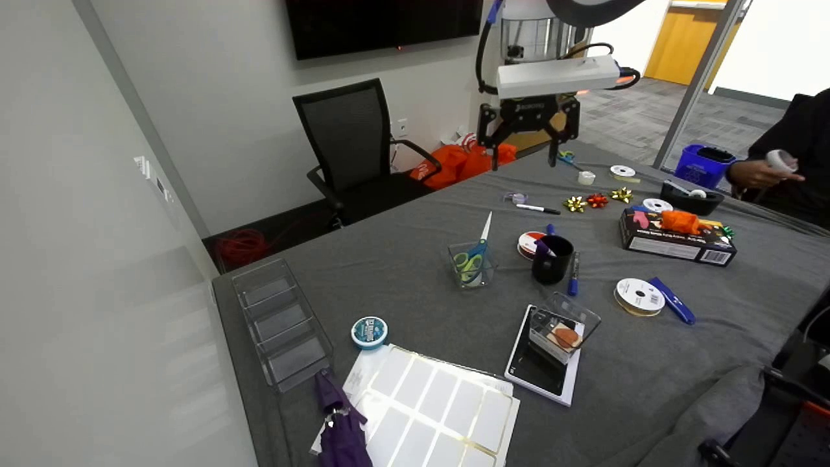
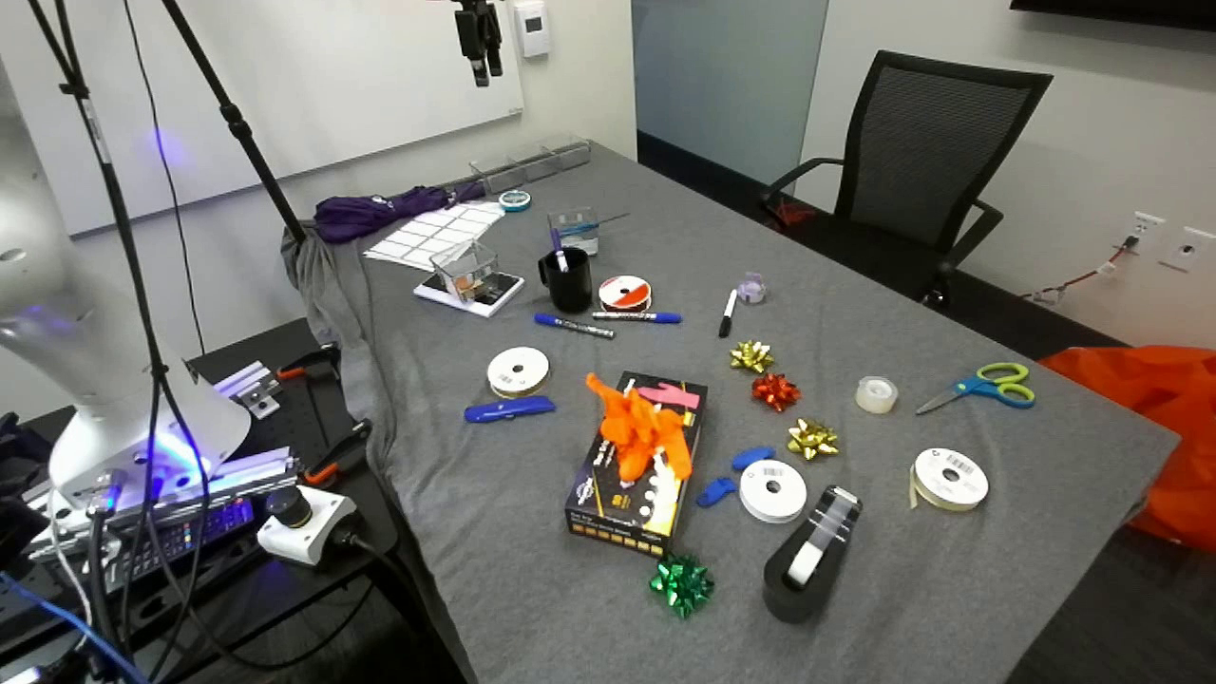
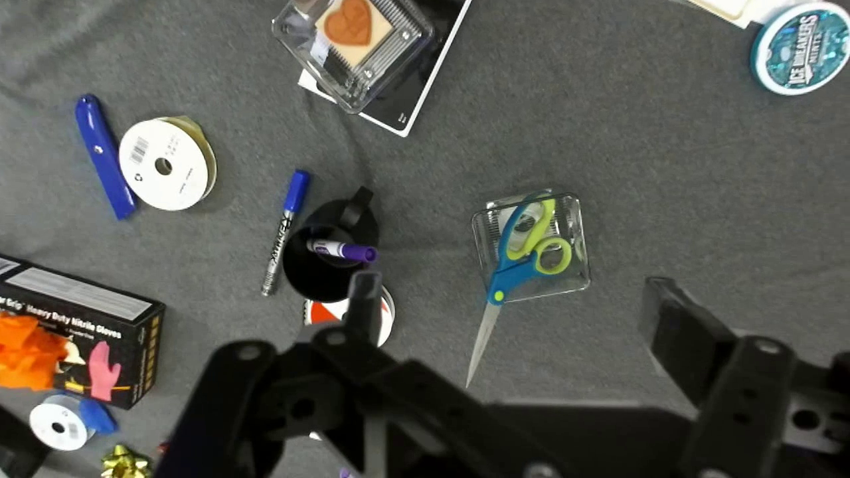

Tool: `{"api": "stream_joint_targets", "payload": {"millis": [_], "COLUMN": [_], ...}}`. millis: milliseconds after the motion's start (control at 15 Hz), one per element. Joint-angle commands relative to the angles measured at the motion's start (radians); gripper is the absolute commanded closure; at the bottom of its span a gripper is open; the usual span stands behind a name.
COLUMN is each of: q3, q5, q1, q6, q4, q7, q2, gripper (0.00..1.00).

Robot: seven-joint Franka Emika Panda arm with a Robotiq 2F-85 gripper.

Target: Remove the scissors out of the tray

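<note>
The scissors (image 1: 478, 250) have blue and lime-green handles and grey blades. Their handles sit inside the tray (image 1: 491, 280), a small clear plastic cup, and the blades stick out tilted over its rim. In the wrist view the scissors (image 3: 512, 274) lie across the tray (image 3: 558, 292), with the blades pointing toward the gripper side. In an exterior view the scissors (image 2: 576, 229) and tray (image 2: 593, 246) are partly behind the black mug. My gripper (image 1: 524, 162) is open and empty, high above the table. Its fingers (image 3: 512, 289) are wide apart in the wrist view; it also shows in an exterior view (image 2: 482, 81).
The black mug (image 1: 551, 261) with a purple marker stands beside the tray, near a red-white ribbon spool (image 2: 625, 294). A clear box (image 1: 563, 332) sits on a white-framed black item. A mint tin (image 1: 369, 332) and glove box (image 1: 677, 241) lie around. Other scissors (image 2: 993, 385) lie at the table's end.
</note>
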Motion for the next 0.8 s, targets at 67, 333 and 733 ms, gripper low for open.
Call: {"api": "stream_joint_targets", "payload": {"millis": [67,333,733], "q3": [-0.042,-0.042,-0.078], "q5": [0.011,0.01,0.122], "q1": [0.036,0.044,-0.002], "q6": [-0.004,-0.002,0.119], "q4": [0.005,0.003,0.02], "q7": [-0.001,0.004,-0.099], "q2": [0.001,0.001,0.082], "gripper": [0.0,0.0,0.0]}}
